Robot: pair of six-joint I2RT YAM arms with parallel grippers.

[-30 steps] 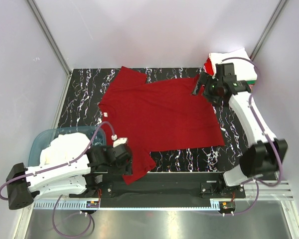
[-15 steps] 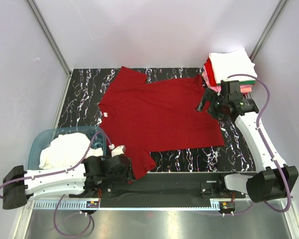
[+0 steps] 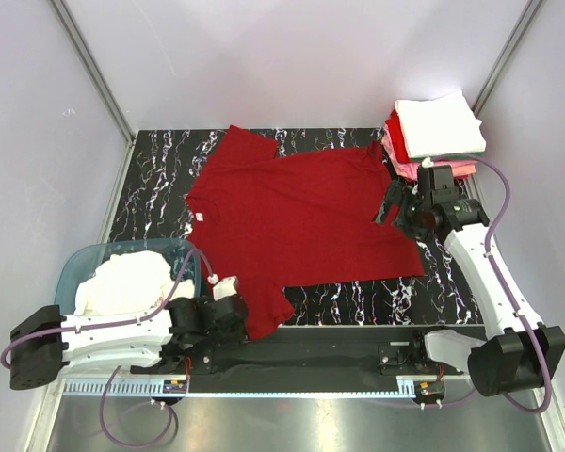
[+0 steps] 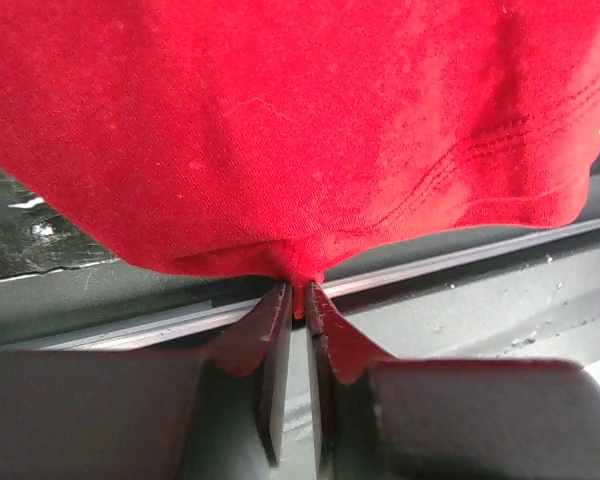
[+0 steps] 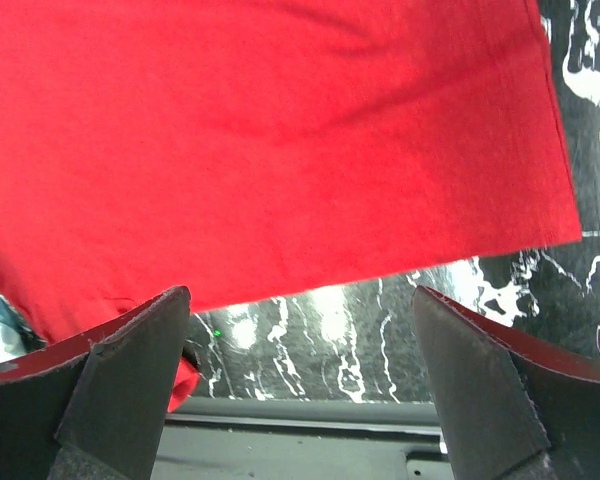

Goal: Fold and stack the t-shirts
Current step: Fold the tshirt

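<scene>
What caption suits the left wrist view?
Left gripper pinching the edge of the dark red t-shirt between its fingertips.

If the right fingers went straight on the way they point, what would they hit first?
Probably the red shirt, near its edge, though the open fingers also frame bare table just beyond it, so I can't be sure.

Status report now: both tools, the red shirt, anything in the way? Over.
Left tool shut on red shirt at near sleeve edge. Right tool open, above shirt's hem side. Shirt flat, unfolded. Folded stack and tub off to the sides, not blocking.
</scene>
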